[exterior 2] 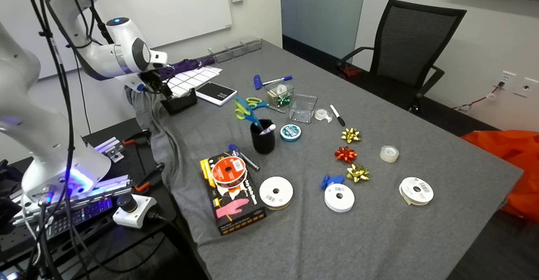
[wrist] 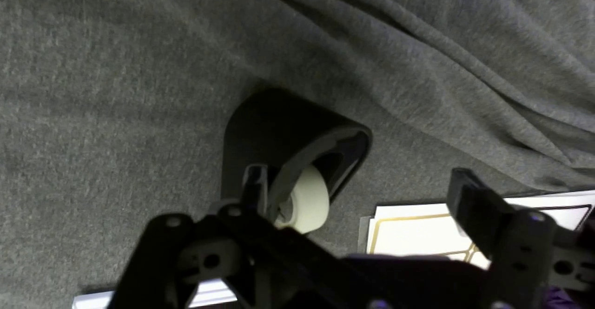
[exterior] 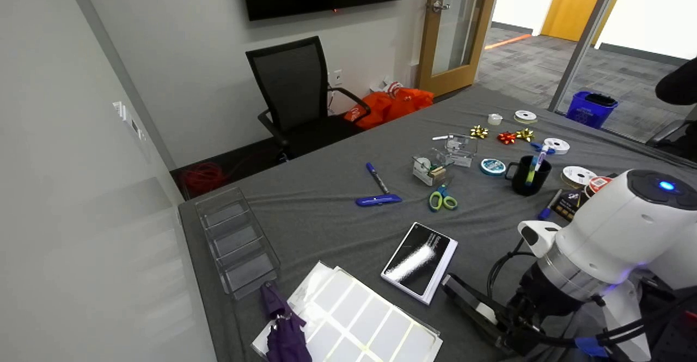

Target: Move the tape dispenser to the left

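The tape dispenser (exterior: 462,296) is a chunky black body with a white tape roll inside. It stands on the grey cloth near the robot's side of the table, beside the book, and also shows in an exterior view (exterior 2: 180,103). In the wrist view the tape dispenser (wrist: 274,132) lies left of centre, partly hidden by the left finger. My gripper (wrist: 360,179) is open wide with nothing between its fingers. Its left finger is over or beside the dispenser; I cannot tell if they touch. The right finger is apart from it, near the label sheets.
A black-covered white book (exterior: 419,261) lies close to the dispenser. Label sheets (exterior: 348,318) and a purple umbrella (exterior: 286,335) lie near it. A clear divided tray (exterior: 237,242) stands at the table edge. A black mug (exterior 2: 263,139) with scissors stands farther along.
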Controlling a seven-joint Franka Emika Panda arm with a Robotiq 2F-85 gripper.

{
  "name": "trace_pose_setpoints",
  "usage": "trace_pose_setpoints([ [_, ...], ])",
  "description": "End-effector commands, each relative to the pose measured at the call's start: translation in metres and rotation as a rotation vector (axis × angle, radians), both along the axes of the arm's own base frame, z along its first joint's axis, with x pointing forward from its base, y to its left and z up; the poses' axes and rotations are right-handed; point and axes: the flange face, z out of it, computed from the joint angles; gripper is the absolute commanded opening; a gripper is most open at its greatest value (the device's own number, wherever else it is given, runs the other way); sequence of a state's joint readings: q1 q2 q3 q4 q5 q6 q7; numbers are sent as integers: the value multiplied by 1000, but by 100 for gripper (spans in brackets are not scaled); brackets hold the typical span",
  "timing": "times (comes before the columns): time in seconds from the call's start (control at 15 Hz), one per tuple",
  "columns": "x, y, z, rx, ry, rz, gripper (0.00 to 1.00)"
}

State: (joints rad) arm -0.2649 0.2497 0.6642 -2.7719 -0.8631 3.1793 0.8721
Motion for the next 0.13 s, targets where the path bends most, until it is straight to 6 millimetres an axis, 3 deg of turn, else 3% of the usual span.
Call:
trace_pose_setpoints([
  [0.0,2,-3,4,-9,-3,9,100],
  [0.07,2,-3,5,-8,1,9,100],
])
